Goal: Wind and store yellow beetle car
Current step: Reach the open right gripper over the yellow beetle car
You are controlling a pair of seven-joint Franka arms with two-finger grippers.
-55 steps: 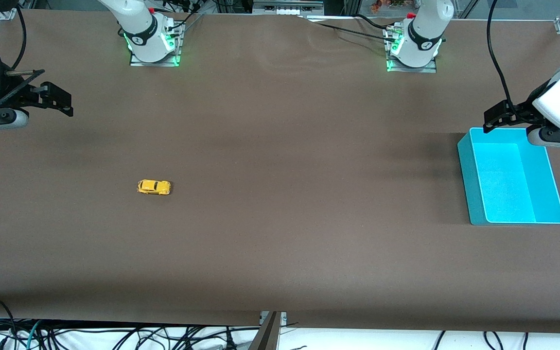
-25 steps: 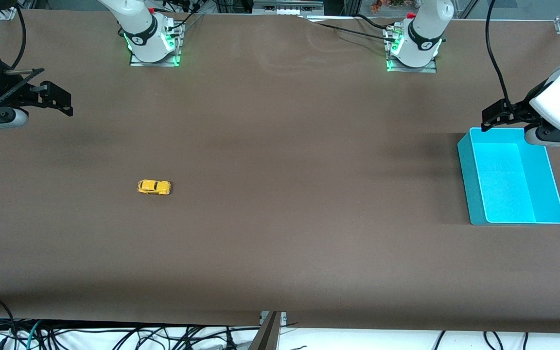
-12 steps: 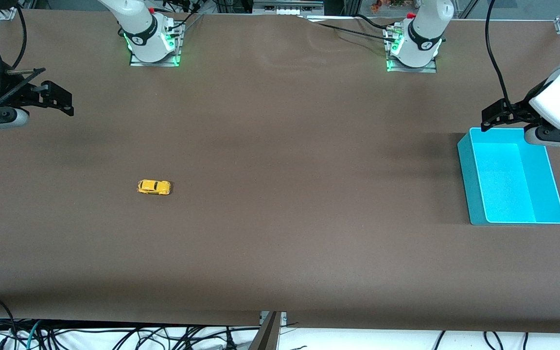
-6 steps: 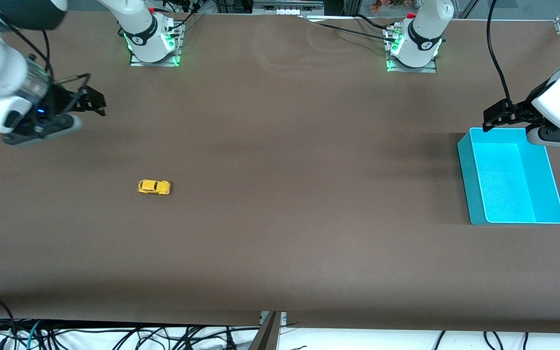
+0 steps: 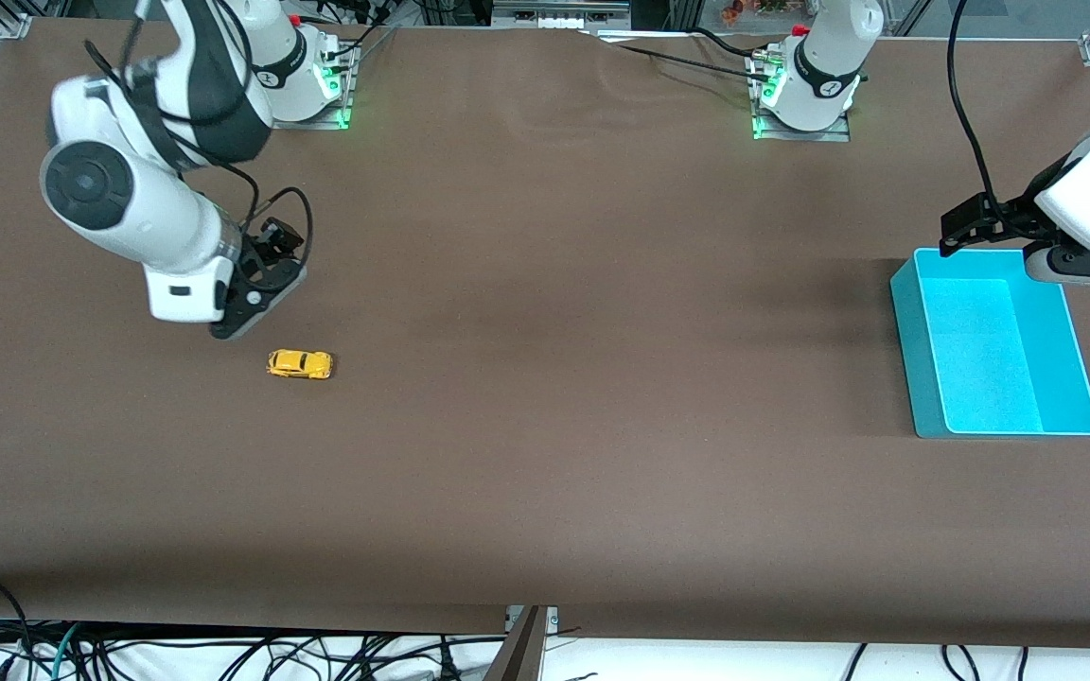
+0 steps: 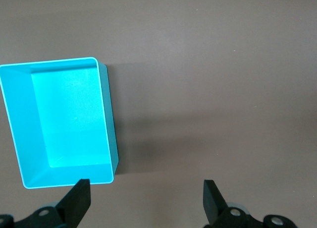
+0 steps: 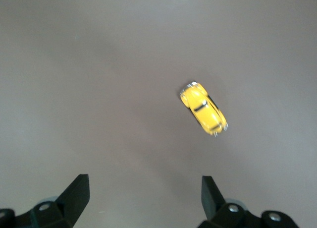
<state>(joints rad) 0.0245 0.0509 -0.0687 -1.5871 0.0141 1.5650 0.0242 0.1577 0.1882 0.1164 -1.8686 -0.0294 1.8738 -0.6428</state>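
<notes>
The yellow beetle car point(image 5: 300, 364) sat on its wheels on the brown table point(image 5: 545, 378), toward the right arm's end and well apart from the cyan bin point(image 5: 905, 340), which stood at the left arm's end. I had the right gripper point(image 5: 271, 248) up over the table close to the car but not above it, on the side toward the arm bases. Its fingers point(image 7: 77, 193) were spread wide with nothing between them, and in the right wrist view the car point(image 7: 203, 108) lay clear of both fingertips, touching neither. The car showed its dark windows and rounded roof from above, unheld. The left gripper point(image 5: 966, 227) hung over the bin's edge nearest the arm bases, that arm waiting. Its fingers point(image 6: 79, 200) were also wide apart and empty. In the left wrist view the bin point(image 6: 106, 119) appeared as an open rectangular tub with nothing inside, its one corner just under one fingertip. Cables point(image 5: 223, 653) trailed under the table edge nearest the front camera.
</notes>
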